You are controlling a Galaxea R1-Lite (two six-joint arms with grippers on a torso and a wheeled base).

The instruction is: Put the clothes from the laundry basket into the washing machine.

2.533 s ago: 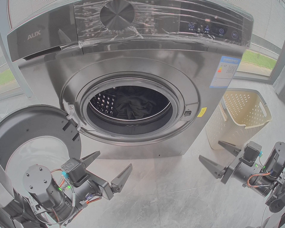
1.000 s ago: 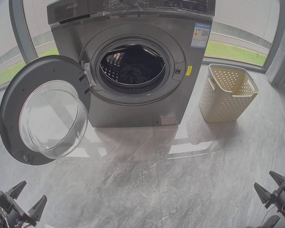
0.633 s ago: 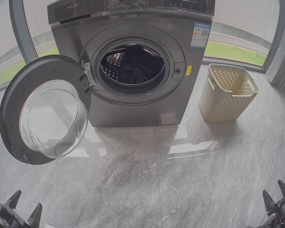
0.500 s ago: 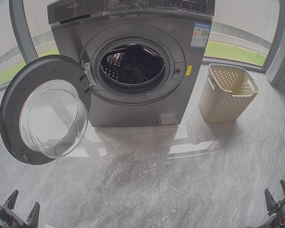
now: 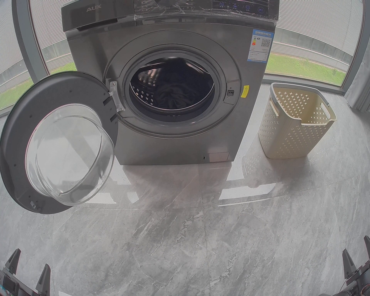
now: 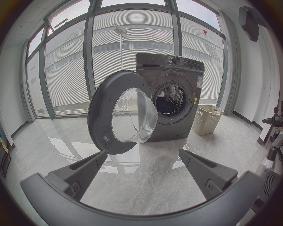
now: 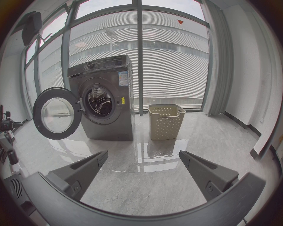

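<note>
Washing machine, grey front-loader, stands at the far centre of a glossy grey marble-pattern floor with its round door swung fully open to the left, hinged at the left edge of the opening, its clear glass bowl bulging toward the near side. Dark clothes lie bunched inside the perforated drum, low and toward the back, seen through the open port. Laundry basket, cream plastic with star-shaped holes and cut-out handles, stands upright on the floor just right of the machine, near it but not touching; its open top shows the perforated inner walls. Blue-and-white label sits on the upper right of the machine front, small yellow sticker just right of the door latch, and plastic film covers the control panel along the top. Tall windows run behind the machine, a strip of grass outside on the right. Left gripper is at the near left corner, above the floor, well apart from the door, fingers spread wide with nothing between them. Right gripper is at the near right edge, well apart from the basket, fingers likewise spread wide and holding nothing. Both wrist views look across the floor toward the machine and basket between the parted fingers.
</note>
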